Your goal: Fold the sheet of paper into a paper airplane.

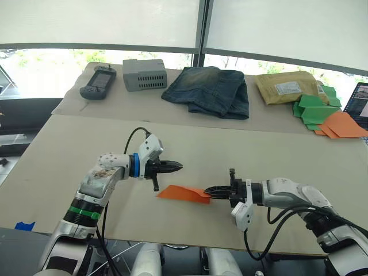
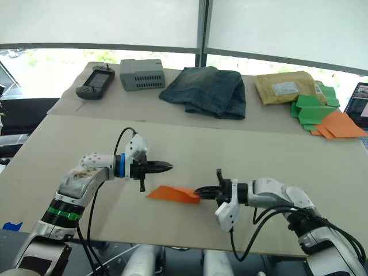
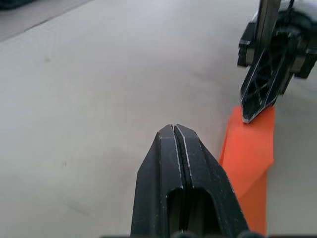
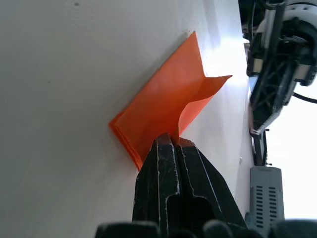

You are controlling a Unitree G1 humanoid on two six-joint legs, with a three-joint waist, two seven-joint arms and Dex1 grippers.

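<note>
Paper airplane point(image 1: 184, 194): bright orange, folded into a narrow pointed wedge — one flap lifted along its crease, lying on the near part of the tan table point(image 1: 69, 149).
Right gripper point(image 1: 213, 189): fingers pressed together on the wedge's blunt end, pinching the raised flap.
Left gripper point(image 1: 177, 167): fingers closed on nothing, just above the wedge's pointed end — not touching.
Far side: folded jeans point(image 1: 210, 90), tan envelope point(image 1: 286, 87), green paper pieces point(image 1: 313, 109).

Bright-orange sheet of paper point(image 1: 184, 193), black fingers point(image 3: 178, 168), green paper pieces point(image 1: 313, 109), tan envelope point(image 1: 286, 88).
</note>
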